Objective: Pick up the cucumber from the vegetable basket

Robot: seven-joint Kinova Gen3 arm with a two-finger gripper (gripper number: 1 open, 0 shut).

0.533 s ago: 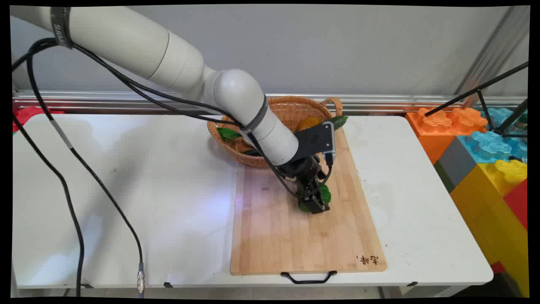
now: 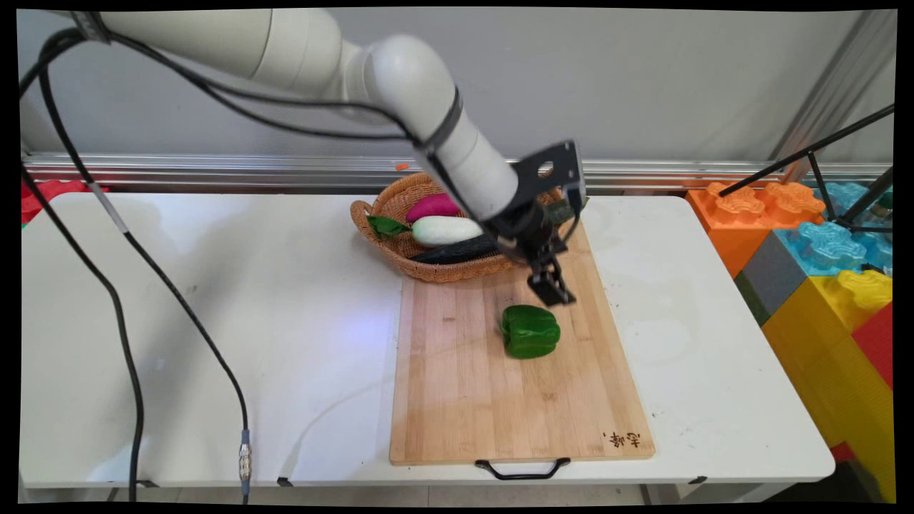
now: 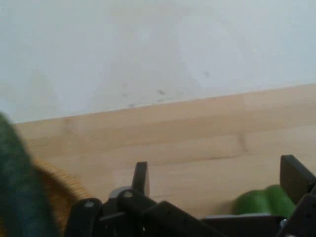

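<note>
A green bell pepper (image 2: 530,330) lies on the wooden cutting board (image 2: 464,400), right of its middle. My gripper (image 2: 553,289) hangs just above and behind the pepper, open and tilted, holding nothing. In the hand view the gripper (image 3: 217,168) has its fingers spread wide over the board (image 3: 197,133), and the pepper (image 3: 261,202) shows low down near the right finger. The wicker basket (image 2: 371,207) stands right behind the gripper at the board's far end.
The basket holds a purple vegetable (image 2: 432,207), a white radish (image 2: 446,230), a dark cucumber (image 2: 457,250) and a green leaf (image 2: 385,226). Large coloured toy blocks (image 2: 821,271) stand off the table's right edge. Black cables (image 2: 128,343) hang at the left.
The gripper has let go of the green pepper and risen up and back toward the basket. The pepper stays on the board.
</note>
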